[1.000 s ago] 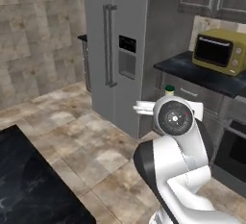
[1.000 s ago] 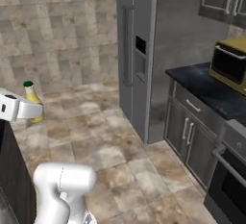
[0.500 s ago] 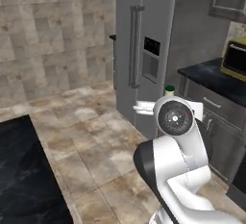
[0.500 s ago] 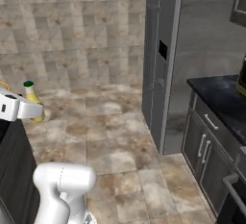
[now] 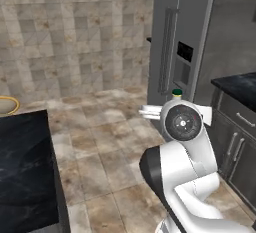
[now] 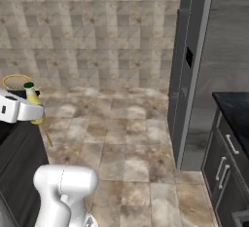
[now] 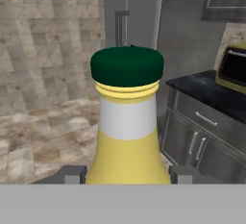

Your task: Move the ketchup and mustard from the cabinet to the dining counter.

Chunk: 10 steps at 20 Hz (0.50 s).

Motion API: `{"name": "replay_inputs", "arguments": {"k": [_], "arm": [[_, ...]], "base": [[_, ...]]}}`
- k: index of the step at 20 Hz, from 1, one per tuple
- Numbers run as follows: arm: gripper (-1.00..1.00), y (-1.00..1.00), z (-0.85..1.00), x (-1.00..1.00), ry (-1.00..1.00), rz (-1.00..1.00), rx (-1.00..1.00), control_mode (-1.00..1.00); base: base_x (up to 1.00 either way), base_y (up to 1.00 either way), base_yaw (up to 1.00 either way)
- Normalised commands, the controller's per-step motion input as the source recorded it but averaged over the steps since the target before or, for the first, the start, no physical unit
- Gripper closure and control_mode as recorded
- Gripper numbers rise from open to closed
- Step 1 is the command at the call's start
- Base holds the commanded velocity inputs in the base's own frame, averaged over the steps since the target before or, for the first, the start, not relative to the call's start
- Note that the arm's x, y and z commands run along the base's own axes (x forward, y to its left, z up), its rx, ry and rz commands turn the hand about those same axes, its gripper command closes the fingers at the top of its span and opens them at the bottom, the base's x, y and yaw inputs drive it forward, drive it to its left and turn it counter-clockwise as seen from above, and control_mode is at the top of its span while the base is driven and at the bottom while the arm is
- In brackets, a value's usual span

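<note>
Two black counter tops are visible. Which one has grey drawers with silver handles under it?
The black worktop beside the tall grey refrigerator. The dining counter, with white veins in its top, shows no drawers or handles.

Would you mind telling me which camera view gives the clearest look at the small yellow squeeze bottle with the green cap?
The hand view: the yellow squeeze bottle with the green cap stands close up between the gripper's fingertips. The right base view shows it small, from the side, at the arm's end. The left base view shows just its green cap above the arm's round joint.
</note>
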Motion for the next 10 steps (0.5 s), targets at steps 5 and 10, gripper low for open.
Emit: {"name": "replay_inputs", "arguments": {"k": [5, 10], "arm": [[1.0, 0.0, 0.0, 0.0, 0.0, 0.0, 0.0, 1.0], [1.0, 0.0, 0.0, 0.0, 0.0, 0.0, 0.0, 1.0]], "base": [[0.57, -0.28, 0.41], [0.67, -0.2, 0.43]]}}
